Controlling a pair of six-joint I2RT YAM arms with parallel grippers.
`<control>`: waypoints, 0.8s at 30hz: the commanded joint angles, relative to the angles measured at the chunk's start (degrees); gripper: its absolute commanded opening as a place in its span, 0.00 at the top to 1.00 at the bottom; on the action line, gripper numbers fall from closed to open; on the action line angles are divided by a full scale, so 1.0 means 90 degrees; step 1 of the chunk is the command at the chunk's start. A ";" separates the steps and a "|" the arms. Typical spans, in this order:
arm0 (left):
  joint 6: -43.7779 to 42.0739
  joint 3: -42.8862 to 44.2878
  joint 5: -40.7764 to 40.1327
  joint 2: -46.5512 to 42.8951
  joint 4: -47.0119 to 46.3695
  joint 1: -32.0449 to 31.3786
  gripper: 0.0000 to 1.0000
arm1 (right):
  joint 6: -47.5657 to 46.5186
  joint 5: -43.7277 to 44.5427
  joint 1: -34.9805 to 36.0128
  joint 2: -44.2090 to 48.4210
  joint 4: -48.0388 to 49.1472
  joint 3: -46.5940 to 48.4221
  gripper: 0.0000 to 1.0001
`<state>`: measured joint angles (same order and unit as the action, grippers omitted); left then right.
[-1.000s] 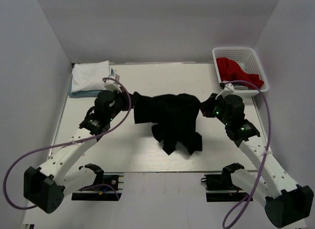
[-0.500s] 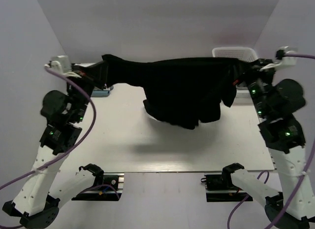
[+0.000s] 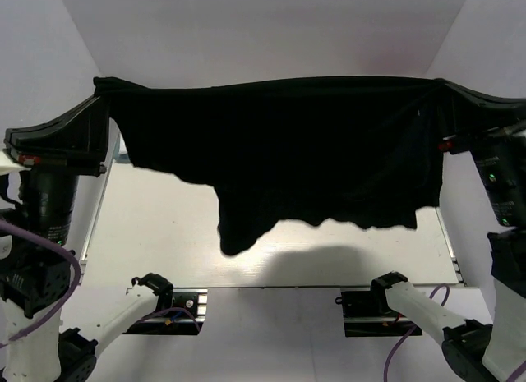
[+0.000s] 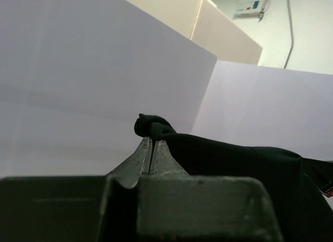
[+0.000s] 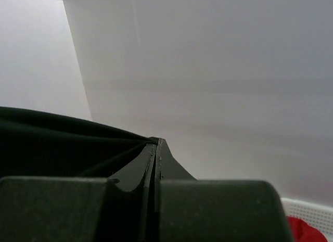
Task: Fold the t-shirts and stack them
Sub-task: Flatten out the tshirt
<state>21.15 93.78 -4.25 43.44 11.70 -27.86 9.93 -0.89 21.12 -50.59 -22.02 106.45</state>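
The black t-shirt (image 3: 304, 152) hangs high above the table, stretched wide between my two grippers, close to the top camera. My left gripper (image 3: 100, 86) is shut on its left top corner; the left wrist view shows the jaws (image 4: 151, 140) pinched on a bunched black edge (image 4: 234, 158). My right gripper (image 3: 440, 88) is shut on the right top corner; the right wrist view shows the jaws (image 5: 156, 143) closed on taut black cloth (image 5: 52, 143). The shirt's lower hem hangs ragged, longest at the lower left. The folded white and blue-grey shirts are hidden behind it.
The pale table (image 3: 156, 226) shows below the shirt, with its shadow near the front edge. The white mesh basket's rim (image 5: 312, 208) and red cloth (image 5: 307, 231) show in the right wrist view. Grey walls stand on three sides.
Both arms have risen and spread apart, lifting the black shirt off the table and stretching it out flat, so that it now covers the back of the table.
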 commanded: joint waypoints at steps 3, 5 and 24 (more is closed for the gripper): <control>-0.0152 -0.0077 -0.0737 0.0739 0.0272 0.0087 1.00 | -0.0293 0.0498 -0.0033 -0.0931 0.0405 -0.0031 1.00; -0.0270 -0.0320 -0.0962 0.1050 0.0019 0.0087 1.00 | -0.0371 0.0538 -0.0023 -0.1495 0.0677 -0.0051 1.00; -0.1745 0.2868 -0.4117 0.3948 0.0761 0.0107 1.00 | -0.1338 0.0694 -0.0033 -0.3961 0.1773 0.1680 1.00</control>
<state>6.83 123.09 -36.88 89.19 19.42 -27.16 0.78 5.56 20.99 -94.45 -14.48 123.33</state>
